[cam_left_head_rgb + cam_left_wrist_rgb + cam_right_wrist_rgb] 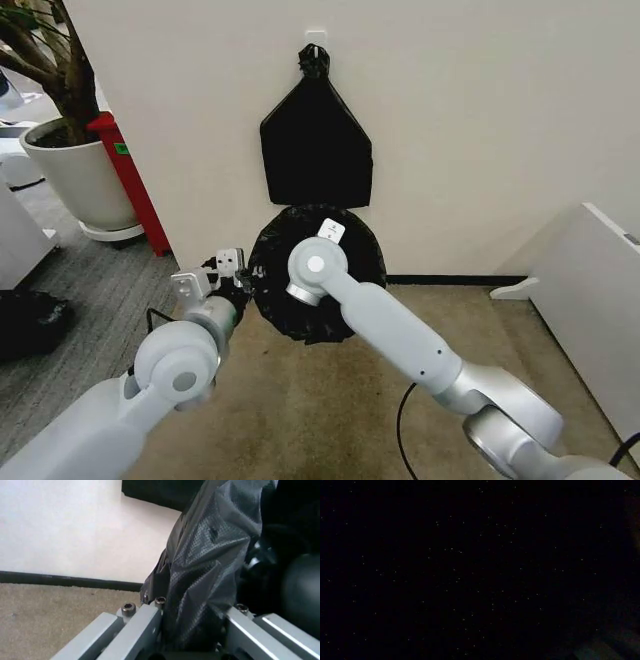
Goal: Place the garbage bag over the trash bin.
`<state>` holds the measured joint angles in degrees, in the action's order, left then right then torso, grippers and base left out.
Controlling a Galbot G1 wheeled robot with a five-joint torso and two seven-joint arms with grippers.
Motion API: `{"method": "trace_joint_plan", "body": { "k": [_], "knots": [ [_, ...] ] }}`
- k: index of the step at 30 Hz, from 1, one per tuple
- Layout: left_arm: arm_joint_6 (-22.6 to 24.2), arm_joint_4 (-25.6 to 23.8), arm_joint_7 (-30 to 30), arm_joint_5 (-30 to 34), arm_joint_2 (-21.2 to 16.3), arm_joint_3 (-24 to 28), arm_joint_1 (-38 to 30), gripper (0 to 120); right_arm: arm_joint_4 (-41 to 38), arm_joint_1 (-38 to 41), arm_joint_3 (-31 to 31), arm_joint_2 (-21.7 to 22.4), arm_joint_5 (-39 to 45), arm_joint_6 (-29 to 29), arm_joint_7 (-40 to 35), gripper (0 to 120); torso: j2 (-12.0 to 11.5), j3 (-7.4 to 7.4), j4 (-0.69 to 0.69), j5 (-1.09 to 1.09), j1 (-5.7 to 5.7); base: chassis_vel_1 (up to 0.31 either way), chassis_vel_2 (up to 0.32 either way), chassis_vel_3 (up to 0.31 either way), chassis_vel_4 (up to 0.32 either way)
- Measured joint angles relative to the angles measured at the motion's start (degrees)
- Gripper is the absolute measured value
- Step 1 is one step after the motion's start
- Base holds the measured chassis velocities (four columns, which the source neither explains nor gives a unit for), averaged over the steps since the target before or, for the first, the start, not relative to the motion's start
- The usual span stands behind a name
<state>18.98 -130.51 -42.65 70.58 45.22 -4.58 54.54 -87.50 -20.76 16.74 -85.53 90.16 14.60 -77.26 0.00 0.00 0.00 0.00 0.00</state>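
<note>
The garbage bag is a glossy black round mass on the floor against the wall, spread open. The trash bin is hidden beneath it. My left gripper is at the bag's left edge. In the left wrist view, crinkled bag plastic is bunched between its fingers, so it is shut on the bag. My right arm reaches from the lower right, its wrist over the bag's mouth and the gripper end pointing down inside. The right wrist view is dark.
A flat black bundle with a knotted top hangs on the wall above the bag. A large white plant pot and a red object stand at left. A white cabinet is at right. A cable lies on the carpet.
</note>
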Motion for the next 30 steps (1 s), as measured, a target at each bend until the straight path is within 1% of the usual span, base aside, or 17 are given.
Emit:
{"method": "trace_joint_plan", "body": {
  "k": [5,9,13,18,25,28,30],
  "knots": [
    [-0.04,-0.35,0.18,-0.44,-0.05,-0.16,0.50,1,0.42,-0.64,-0.17,0.26,-0.43,0.01,0.35,0,0.00,0.00,-0.01,0.00,0.00,0.000,0.000,0.000,0.000],
    [-0.15,0.37,0.26,-1.29,0.17,-0.19,0.74,1,-3.90,-1.02,0.98,1.72,1.26,-0.93,-1.00,0,0.00,0.00,0.00,0.00,0.00,0.000,0.000,0.000,0.000],
    [-0.18,0.51,0.26,-1.42,0.35,-0.17,0.73,1,-5.21,-0.64,1.73,2.18,2.23,-1.15,-1.32,0,0.00,0.00,-0.01,0.00,0.00,0.000,0.000,0.000,0.000],
    [-0.24,-0.14,0.26,-1.34,0.23,-0.13,0.74,1,-2.84,-0.46,1.17,1.22,1.52,-0.81,-0.65,0,0.00,0.00,0.00,0.00,0.00,0.000,0.000,0.000,0.000],
    [-0.50,-1.88,0.63,-1.27,-0.68,-0.77,1.92,1,2.64,-0.75,-0.91,-0.73,-0.92,-0.14,1.77,0,-0.01,0.00,0.00,0.01,0.00,0.000,0.000,0.000,0.000],
    [-0.53,-2.22,0.70,-1.42,-0.68,-0.79,2.57,1,3.38,-1.07,-1.18,-0.99,-1.71,-0.08,2.10,0,-0.01,0.00,-0.01,0.00,0.00,0.000,0.000,0.000,0.000],
    [-0.55,-2.17,0.78,-1.53,-0.63,-0.79,2.72,1,2.20,-1.22,-0.98,-0.64,-1.64,-0.20,1.80,0,-0.02,0.00,-0.01,0.00,0.00,0.000,0.000,0.000,0.000]
  ]
}}
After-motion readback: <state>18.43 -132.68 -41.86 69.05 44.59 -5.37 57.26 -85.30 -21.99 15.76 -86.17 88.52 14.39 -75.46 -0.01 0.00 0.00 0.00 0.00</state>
